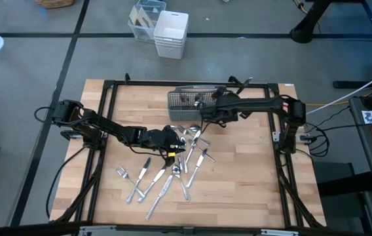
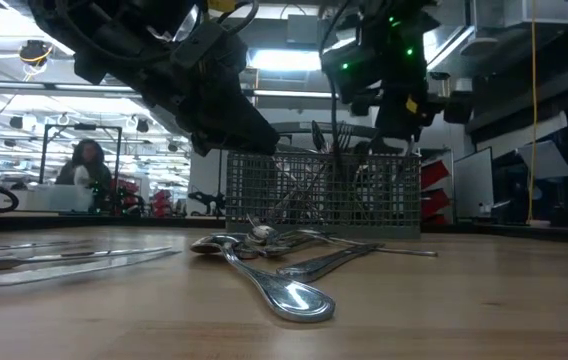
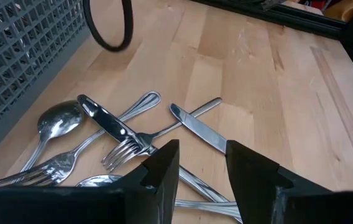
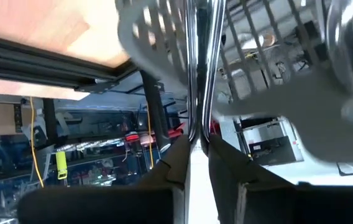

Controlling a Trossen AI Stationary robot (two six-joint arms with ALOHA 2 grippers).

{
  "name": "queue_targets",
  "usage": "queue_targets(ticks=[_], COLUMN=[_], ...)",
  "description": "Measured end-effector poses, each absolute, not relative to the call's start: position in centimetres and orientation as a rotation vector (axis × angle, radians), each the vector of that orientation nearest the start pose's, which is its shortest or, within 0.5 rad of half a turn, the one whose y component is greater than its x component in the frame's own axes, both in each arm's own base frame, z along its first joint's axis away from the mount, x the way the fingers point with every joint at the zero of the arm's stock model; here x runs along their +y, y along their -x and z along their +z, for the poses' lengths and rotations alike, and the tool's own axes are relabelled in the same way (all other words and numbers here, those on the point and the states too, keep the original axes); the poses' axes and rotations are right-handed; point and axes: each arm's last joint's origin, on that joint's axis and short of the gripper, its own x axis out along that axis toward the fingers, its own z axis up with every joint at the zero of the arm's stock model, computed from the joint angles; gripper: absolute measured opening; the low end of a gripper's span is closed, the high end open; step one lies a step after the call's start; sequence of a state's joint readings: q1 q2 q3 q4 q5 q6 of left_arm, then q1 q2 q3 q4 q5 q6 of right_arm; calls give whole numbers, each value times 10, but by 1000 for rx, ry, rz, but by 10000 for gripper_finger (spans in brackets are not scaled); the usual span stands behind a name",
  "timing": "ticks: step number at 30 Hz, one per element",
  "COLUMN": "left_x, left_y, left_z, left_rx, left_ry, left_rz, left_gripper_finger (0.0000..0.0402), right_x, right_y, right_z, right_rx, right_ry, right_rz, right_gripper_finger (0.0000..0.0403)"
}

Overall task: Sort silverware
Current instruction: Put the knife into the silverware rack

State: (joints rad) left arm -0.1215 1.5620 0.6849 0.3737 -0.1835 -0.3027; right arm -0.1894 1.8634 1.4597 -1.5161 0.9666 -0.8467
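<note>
A: Silverware (image 1: 166,174) lies loose on the bench (image 1: 251,190), in a fan near the front edge and a tangled heap toward the middle, with more pieces already standing in the caddy (image 1: 189,103) at the back.

B: Starting from the left, what is the left gripper (image 1: 171,145) doing?

A: It hovers low over the heap. Its wrist view shows the jaws parted and empty, with a knife (image 3: 198,129) and a fork (image 3: 122,149) just ahead of them.

B: How will those pieces handle?

A: My guess is light, rigid and slick. They are polished metal, thin and flat against the wood, so the jaws get little to bite on. They also cross one another, so lifting one may drag its neighbour.

B: Where would you take hold?

A: Across the handle near its middle, where the piece is narrow and should balance. I would pick one lying on top, such as that knife. Tines or a spoon bowl (image 3: 58,121) look likelier to slip or twist.

B: And further right?

A: The right gripper (image 1: 207,110) is over the caddy's right end. Its wrist view shows the jaws closed on a slim shiny handle (image 4: 198,74) close against the mesh; which kind of piece it is I cannot tell.
</note>
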Motion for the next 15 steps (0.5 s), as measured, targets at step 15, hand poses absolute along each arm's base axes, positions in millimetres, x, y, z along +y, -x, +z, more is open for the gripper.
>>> queue_targets(ticks=[15], left_x=[-32], left_y=[-303], left_z=[171], left_rx=[484], left_ry=[220], left_rz=[135], left_gripper_finger=[125], right_x=[-83], right_y=[-311], right_z=[225], right_rx=[2189], right_ry=[1256], right_rz=[110], right_gripper_finger=[85])
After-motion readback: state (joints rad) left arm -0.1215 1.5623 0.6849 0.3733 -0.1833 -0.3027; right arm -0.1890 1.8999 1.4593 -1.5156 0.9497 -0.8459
